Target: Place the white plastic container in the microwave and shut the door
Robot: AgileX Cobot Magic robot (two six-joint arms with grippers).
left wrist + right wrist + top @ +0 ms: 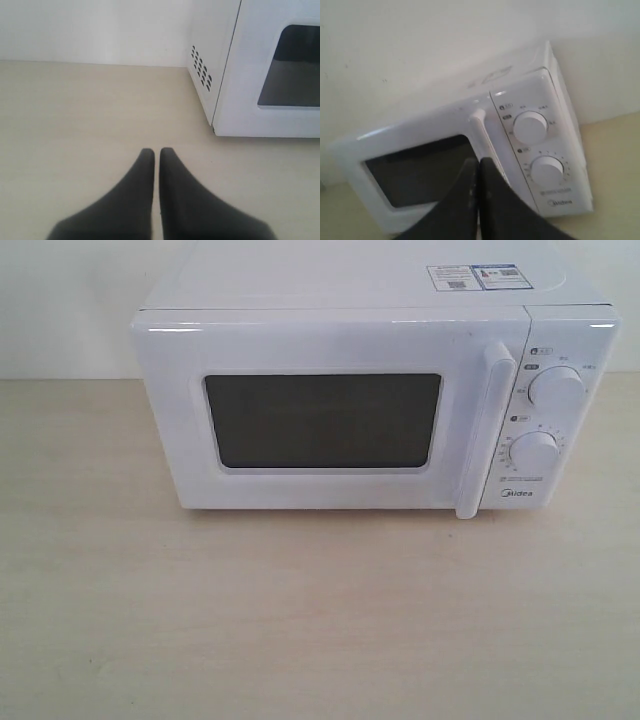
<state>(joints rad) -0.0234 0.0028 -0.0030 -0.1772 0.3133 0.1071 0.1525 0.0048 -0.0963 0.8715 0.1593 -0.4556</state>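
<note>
Nearest, my left tool (156, 152), fingers pressed together on nothing, hangs over bare desk (300, 620) near the microwave (350, 285) and its vented side. My right tool (478, 162), likewise pressed together and empty, faces the door (320, 340). The microwave stands at the desk's 12 o'clock, door shut, with the handle (485, 430) at 3 o'clock of the window (322, 420) and two dials (557, 388) beyond.

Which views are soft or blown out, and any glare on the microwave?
Exterior view: flat, bright light, microwave nearly merges with the wall, only small highlights along its top front edge, window dark and clear. Left wrist view: left fingers blurred up close, vents reasonably sharp. Right wrist view: soft throughout, right fingers out of focus.
</note>
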